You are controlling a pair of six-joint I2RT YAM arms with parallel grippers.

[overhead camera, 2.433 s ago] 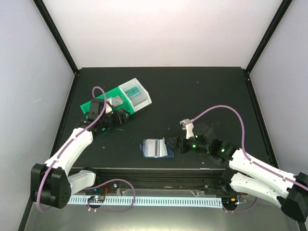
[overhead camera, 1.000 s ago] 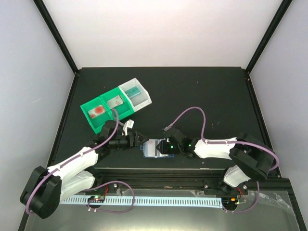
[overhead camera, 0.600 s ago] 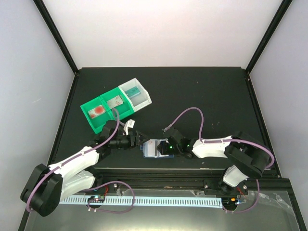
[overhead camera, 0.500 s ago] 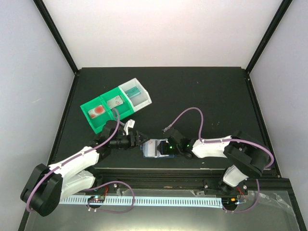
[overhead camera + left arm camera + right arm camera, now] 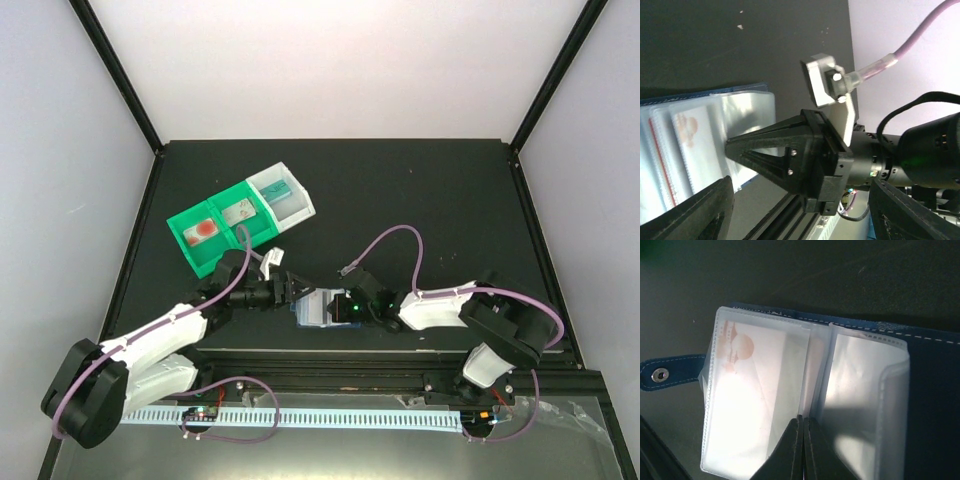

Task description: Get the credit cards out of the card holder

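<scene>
The card holder (image 5: 318, 310) lies open near the table's front edge, its blue cover (image 5: 935, 390) and snap tab (image 5: 669, 374) showing. A whitish credit card (image 5: 752, 390) with a red-orange patch sits inside a clear sleeve and also shows as the card (image 5: 692, 140) in the left wrist view. My right gripper (image 5: 803, 422) is shut, its tips on the fold between two clear sleeves. Whether a sleeve is pinched is unclear. My left gripper (image 5: 800, 187) stands open just left of the holder, its fingers (image 5: 700, 210) either side of the right gripper's wedge (image 5: 770, 150).
A green compartment tray (image 5: 190, 245) with a white end bin (image 5: 283, 195) stands at the back left, with a red-patched item in one compartment. The table's front rail (image 5: 330, 365) runs just below the holder. Both arms' cables arch over the work area.
The right gripper's fingers have closed together over the holder's sleeves. The left gripper has edged slightly right, closer to the holder's left end. The holder has stayed put.
</scene>
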